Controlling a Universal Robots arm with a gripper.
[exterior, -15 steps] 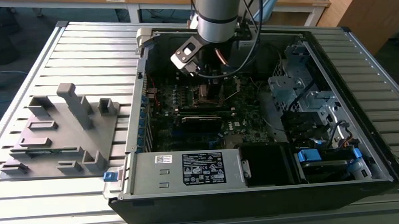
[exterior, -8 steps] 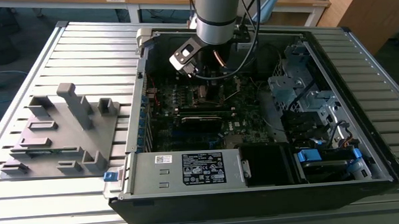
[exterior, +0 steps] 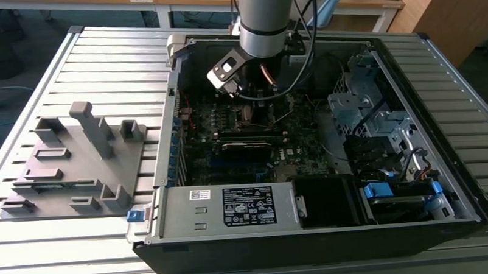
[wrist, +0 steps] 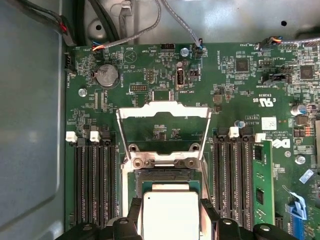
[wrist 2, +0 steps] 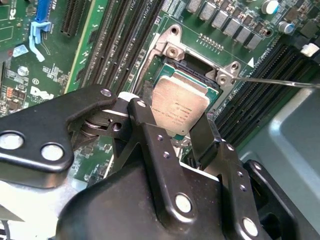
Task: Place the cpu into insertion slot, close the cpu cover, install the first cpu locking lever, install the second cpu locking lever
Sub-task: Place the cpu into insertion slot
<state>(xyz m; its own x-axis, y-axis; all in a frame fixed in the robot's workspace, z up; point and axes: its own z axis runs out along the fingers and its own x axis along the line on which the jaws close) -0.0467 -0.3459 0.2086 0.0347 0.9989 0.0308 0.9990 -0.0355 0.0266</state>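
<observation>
One cpu [wrist: 170, 220], silver top up, between the jaws of the gripper [wrist: 170, 203]. We record the jaws narrow, closed against its two opposite edges, directly over the insertion slot [wrist: 162, 175]. We cannot tell if it is seated. One cpu cover [wrist: 162, 109], raised open on its hinge. In the exterior view, at 9 o'clock from the case: one grey fixture plate [exterior: 74, 161] on the slatted table [exterior: 103, 56]. One open computer case [exterior: 165, 158], holding the green motherboard [exterior: 221, 168]; the arm [exterior: 264, 20] enters from 12 o'clock.
</observation>
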